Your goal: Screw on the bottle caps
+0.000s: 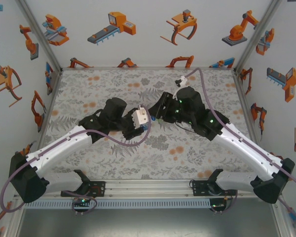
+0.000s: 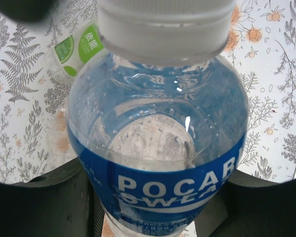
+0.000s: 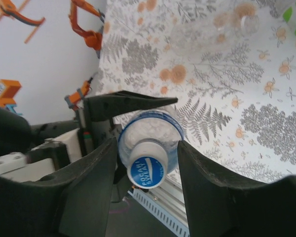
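Note:
The blue-label bottle (image 2: pixel 158 148) is held at its body between my left gripper's (image 2: pixel 158 202) dark fingers (image 2: pixel 39 197). A white cap (image 2: pixel 165 29) sits on the bottle's neck. From the right wrist I see that cap's blue printed top (image 3: pixel 149 170). My right gripper (image 3: pixel 147 148) straddles the cap, jaws open, with a gap on each side between its fingers (image 3: pixel 91 182) and the cap. From above, the left gripper (image 1: pixel 138 124) and the right gripper (image 1: pixel 159 113) meet mid-table.
A green-label bottle (image 2: pixel 74 52) lies on the floral tablecloth (image 2: pixel 24 98) behind the held one. A clear plain bottle (image 3: pixel 212 29) lies farther off on the cloth. A metal rail (image 1: pixel 148 190) runs along the near table edge.

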You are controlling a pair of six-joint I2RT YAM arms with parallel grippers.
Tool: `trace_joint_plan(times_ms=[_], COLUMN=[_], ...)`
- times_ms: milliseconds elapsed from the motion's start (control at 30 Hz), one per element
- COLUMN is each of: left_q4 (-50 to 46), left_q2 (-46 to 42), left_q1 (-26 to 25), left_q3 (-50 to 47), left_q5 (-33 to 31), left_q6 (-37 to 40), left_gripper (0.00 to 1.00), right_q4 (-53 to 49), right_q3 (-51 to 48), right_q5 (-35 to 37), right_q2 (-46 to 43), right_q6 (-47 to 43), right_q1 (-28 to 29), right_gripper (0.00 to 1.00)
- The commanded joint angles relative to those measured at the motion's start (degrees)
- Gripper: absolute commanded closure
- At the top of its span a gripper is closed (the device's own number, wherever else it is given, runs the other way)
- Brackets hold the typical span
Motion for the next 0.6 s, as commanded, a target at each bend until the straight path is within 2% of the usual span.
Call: trace_joint_plan(times_ms=[0,300,400,567], left_q4=[1.33,2.57,2.6,2.83], left_q2=[-0.22,0.88,1.42,1.91], left_q1=[-0.26,-0.35,-0.35,-0.38], left_q3=[1.25,1.68,2.06,2.28], left_q5=[0.25,-3.07,-3.4,-3.28], left_q6=[-0.49,-2.27,-2.8,-3.12], left_gripper=[1.0,1.0,1.0,1.0], right_q4=[-1.65,-1.07,-0.32,0.9], right_q3=[1.22,0.1,-0.53,-1.4], right_q5=[-3.77,-4.42,-4.48,-5.32], right_q2=[1.12,1.59,1.22,0.86], right_q6=[-0.45,1.88,3.03,3.87], right_q1=[0.46,0.24,-0.2,-0.8], right_gripper=[0.52,0.57,0.53,0.52])
